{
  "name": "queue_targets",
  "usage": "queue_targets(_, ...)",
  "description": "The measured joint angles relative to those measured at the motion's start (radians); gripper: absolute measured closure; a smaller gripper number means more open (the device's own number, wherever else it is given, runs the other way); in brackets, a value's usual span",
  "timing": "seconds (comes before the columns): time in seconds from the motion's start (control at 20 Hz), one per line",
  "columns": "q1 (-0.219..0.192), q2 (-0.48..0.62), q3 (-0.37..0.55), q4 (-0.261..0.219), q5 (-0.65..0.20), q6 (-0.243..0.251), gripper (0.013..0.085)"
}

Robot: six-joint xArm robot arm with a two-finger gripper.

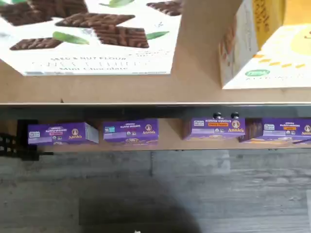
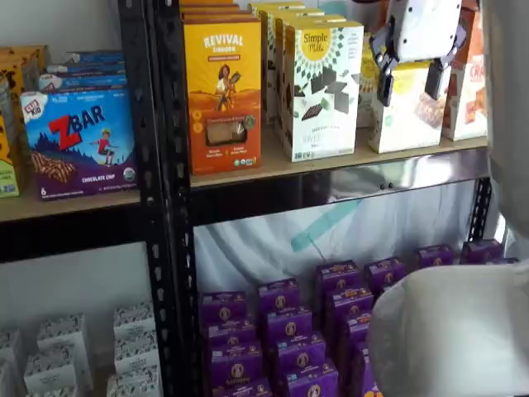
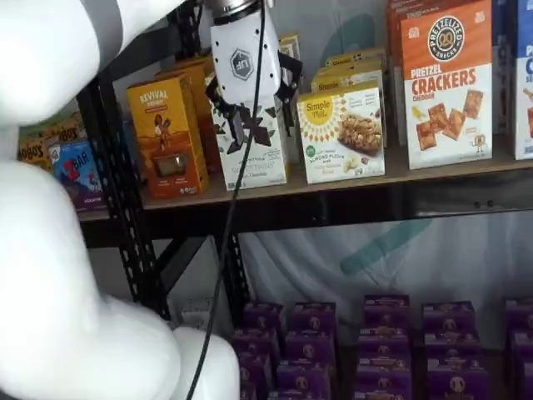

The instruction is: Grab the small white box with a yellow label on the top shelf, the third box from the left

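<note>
The small white box (image 3: 343, 133) with a yellow sunburst label stands on the top shelf (image 3: 433, 171), to the right of the taller white box (image 3: 254, 154) with dark chocolate pieces. It also shows in a shelf view (image 2: 407, 112) and in the wrist view (image 1: 272, 48). My gripper (image 2: 410, 81) is open, with a plain gap between its black fingers. It hangs in front of the shelf with its fingertips below the box tops, apart from the boxes. In a shelf view the gripper (image 3: 250, 112) overlaps the taller box. The shelf board (image 1: 194, 90) shows in the wrist view.
A yellow Revival box (image 2: 221, 91) stands left of the taller box. An orange-and-white crackers box (image 3: 445, 83) stands to the right. Several purple boxes (image 2: 331, 322) fill the lower shelf. A black rack upright (image 2: 161, 182) and my white arm (image 3: 50, 233) are close by.
</note>
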Motion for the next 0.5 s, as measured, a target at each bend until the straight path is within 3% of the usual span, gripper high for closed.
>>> queue_targets(0.25, -0.045, 0.033, -0.011, -0.005, -0.059, -0.045, 0.013)
queue_targets(0.5, -0.116, 0.113, -0.071, 0.017, -0.092, -0.112, 0.013)
